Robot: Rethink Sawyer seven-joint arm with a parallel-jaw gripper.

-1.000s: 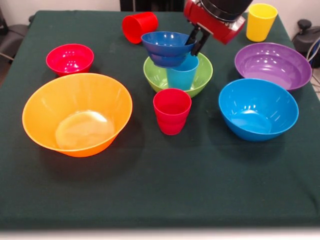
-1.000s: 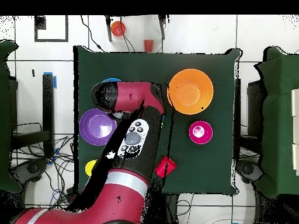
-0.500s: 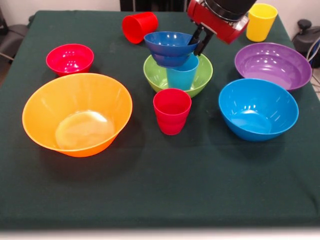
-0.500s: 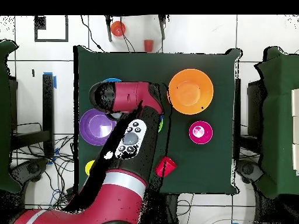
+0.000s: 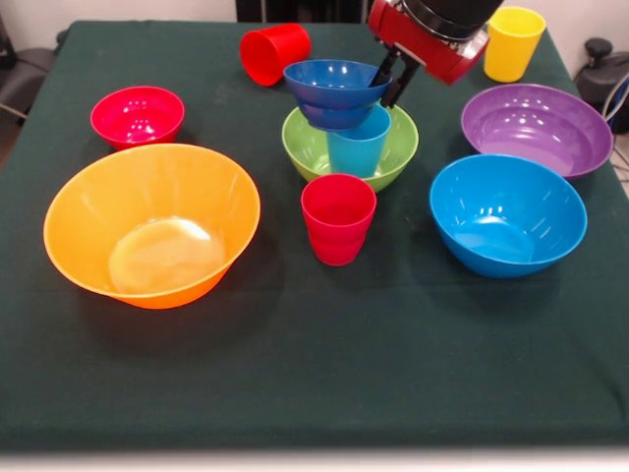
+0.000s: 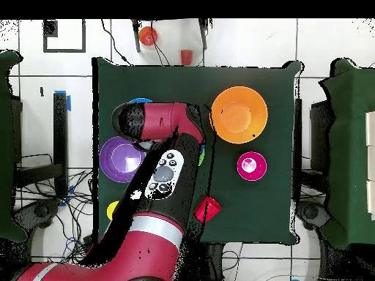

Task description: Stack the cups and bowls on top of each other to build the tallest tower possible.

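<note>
My gripper (image 5: 387,81) comes in from the top right and is shut on the right rim of the small dark blue bowl (image 5: 332,90). The bowl sits slightly tilted on the light blue cup (image 5: 358,146), which stands upright inside the green bowl (image 5: 307,150). A red cup (image 5: 338,217) stands just in front of the green bowl. Another red cup (image 5: 274,52) lies on its side at the back. The yellow cup (image 5: 513,42) stands at the back right. In the overhead view the arm (image 6: 165,172) hides the gripper and this stack.
The huge orange bowl (image 5: 151,224) (image 6: 239,115) sits front left, with the small red bowl (image 5: 138,115) (image 6: 251,166) behind it. The medium blue bowl (image 5: 507,213) and the purple bowl (image 5: 536,128) (image 6: 121,159) sit at the right. Dark green cloth (image 5: 314,374) covers the table.
The gripper and the dark blue bowl have shifted slightly to the right over the light blue cup. Little has moved in the last half second.
</note>
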